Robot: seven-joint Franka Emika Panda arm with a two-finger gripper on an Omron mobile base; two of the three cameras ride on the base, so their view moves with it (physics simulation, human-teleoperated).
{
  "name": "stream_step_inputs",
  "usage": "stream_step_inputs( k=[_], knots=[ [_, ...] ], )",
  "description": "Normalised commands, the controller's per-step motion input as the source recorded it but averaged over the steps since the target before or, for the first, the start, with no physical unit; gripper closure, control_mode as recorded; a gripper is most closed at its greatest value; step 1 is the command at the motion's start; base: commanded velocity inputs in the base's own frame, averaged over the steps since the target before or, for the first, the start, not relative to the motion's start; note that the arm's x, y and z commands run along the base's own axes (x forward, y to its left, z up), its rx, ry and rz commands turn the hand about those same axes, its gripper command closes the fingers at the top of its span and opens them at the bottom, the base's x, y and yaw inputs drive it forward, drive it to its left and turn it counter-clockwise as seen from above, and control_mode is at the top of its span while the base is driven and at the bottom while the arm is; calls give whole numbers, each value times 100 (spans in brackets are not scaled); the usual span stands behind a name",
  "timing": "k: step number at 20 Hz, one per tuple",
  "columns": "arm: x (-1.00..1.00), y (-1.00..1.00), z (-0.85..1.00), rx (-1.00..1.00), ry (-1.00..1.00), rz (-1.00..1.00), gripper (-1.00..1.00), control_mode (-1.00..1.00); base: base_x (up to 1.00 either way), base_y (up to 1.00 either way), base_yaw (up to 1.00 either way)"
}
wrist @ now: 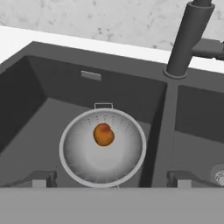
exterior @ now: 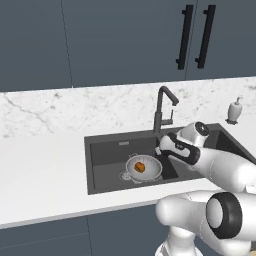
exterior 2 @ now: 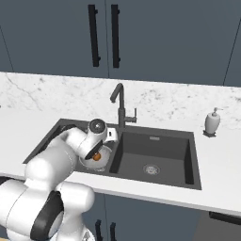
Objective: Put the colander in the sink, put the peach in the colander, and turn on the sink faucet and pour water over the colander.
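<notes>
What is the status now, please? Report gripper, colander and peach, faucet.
Gripper open, empty, above the sink. Peach in colander, left basin. Faucet off, no water. Nothing in the way.

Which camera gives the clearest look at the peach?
The hand view: the peach sits unobstructed inside the colander. The left base view shows it small, and in the right base view the arm partly covers it.
</notes>
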Motion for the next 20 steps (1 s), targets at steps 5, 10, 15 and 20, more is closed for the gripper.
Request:
stream_step_inputs(
  k=[5,10,15,20],
  knots=[
    [0,-20,35,10,-15,0,-100,-100,0,0,0],
    [0,-17,45,12,-15,0,-100,-100,0,0,0],
    [0,-22,33,13,-19,0,-100,-100,0,0,0],
    [6,-2,24,10,-15,0,-100,-100,0,0,0]
  ],
)
